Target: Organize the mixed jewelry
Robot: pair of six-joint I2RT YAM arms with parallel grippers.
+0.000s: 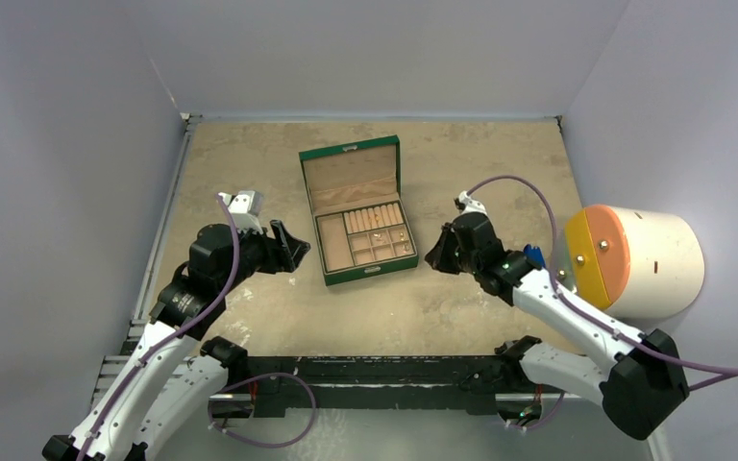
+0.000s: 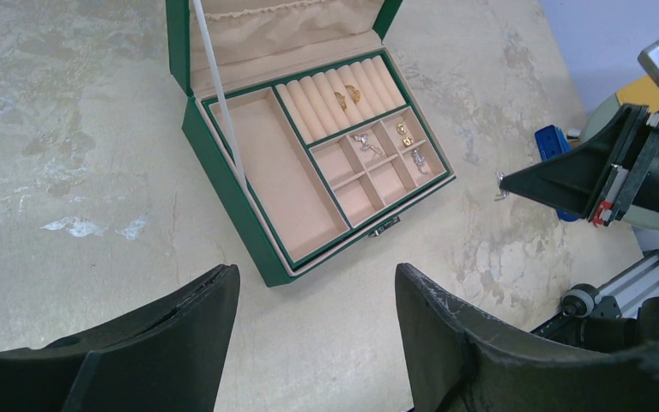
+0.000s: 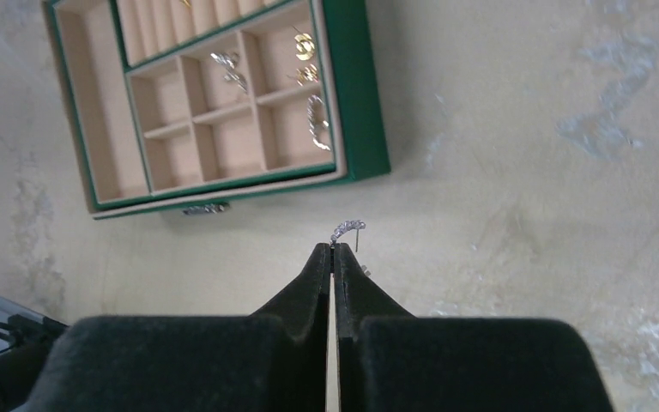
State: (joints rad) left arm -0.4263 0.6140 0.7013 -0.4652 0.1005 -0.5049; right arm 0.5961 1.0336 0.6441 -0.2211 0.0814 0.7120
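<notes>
The right gripper (image 3: 333, 251) pinched a tiny silver earring (image 3: 348, 227) tight at the green box's (image 1: 370, 275) 3 o'clock (I'd guess to carry it in). Other jewelry (image 2: 405, 130) sat in the little cells (image 2: 369, 182). The left gripper (image 2: 313, 279) hung at 9 o'clock, fingers spread wide, holding nothing.

The left hand (image 2: 315, 275) hangs spread wide above the surface (image 2: 69, 129), near the open green box (image 2: 223, 180). Gold pieces (image 2: 349, 96) sit on its ring rolls (image 2: 309, 107) and silver pieces (image 2: 363, 142) in small compartments (image 2: 369, 184). To one side, the right hand (image 2: 506, 183) pinches a tiny silvery piece (image 2: 498, 186).
</notes>
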